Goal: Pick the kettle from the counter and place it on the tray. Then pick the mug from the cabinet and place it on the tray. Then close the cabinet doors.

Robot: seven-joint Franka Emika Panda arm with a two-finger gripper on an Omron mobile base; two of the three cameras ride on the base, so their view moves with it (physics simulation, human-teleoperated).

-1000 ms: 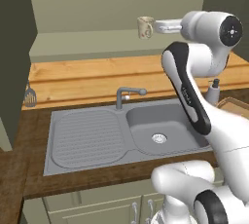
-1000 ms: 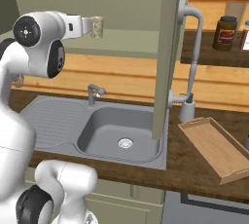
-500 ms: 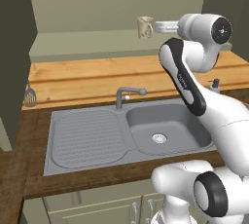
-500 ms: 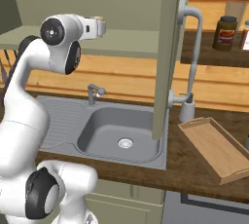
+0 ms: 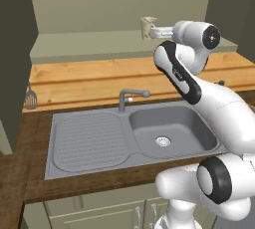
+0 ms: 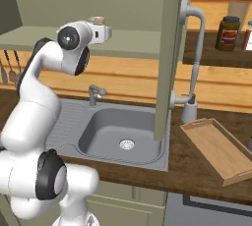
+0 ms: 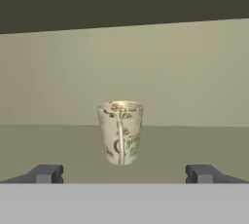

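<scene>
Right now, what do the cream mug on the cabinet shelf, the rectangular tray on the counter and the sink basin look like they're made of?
The cream patterned mug looks like glazed ceramic: smooth pale wall with printed brown and green marks. The rectangular light tray looks like unfinished wood: pale tan, matte, with a raised rim. The grey sink basin seems to be brushed metal or matte composite: uniform grey, no glare, so I can't settle which.
</scene>
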